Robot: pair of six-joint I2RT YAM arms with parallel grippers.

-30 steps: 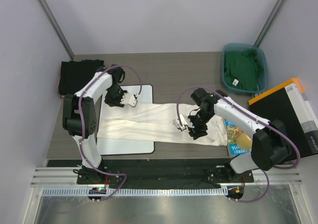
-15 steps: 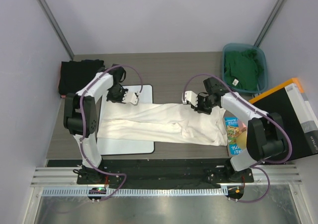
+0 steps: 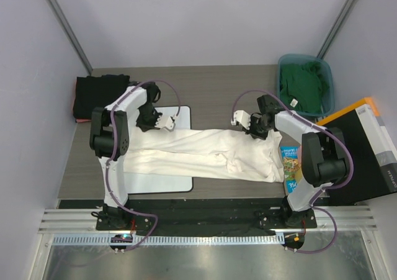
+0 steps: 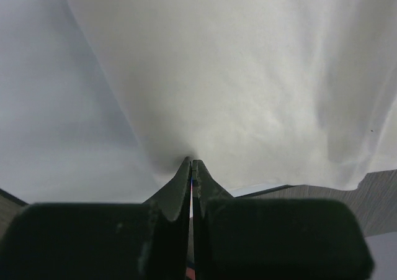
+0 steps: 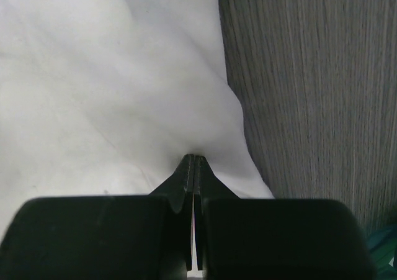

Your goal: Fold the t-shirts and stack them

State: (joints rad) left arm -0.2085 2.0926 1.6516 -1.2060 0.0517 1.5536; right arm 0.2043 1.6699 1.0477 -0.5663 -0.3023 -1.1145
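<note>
A white t-shirt (image 3: 198, 149) lies spread across the table's middle, its left part on a white board (image 3: 158, 182). My left gripper (image 3: 144, 130) is shut on the shirt's far left edge; in the left wrist view the cloth (image 4: 248, 75) puckers into the closed tips (image 4: 191, 162). My right gripper (image 3: 259, 136) is shut on the far right edge, with white cloth (image 5: 93, 75) drawn into its tips (image 5: 195, 158) beside bare table (image 5: 310, 75). Black t-shirts (image 3: 96, 94) are stacked at the far left. A green t-shirt (image 3: 301, 84) fills a teal bin (image 3: 304, 56).
A black box with an orange edge (image 3: 360, 149) sits at the right. A colourful printed pack (image 3: 290, 162) lies between it and the shirt. The enclosure walls stand close on both sides.
Both grippers have closed on the white t-shirt. The right arm moved from the shirt's near middle to its far right edge. The left gripper shifted slightly along the far left edge.
</note>
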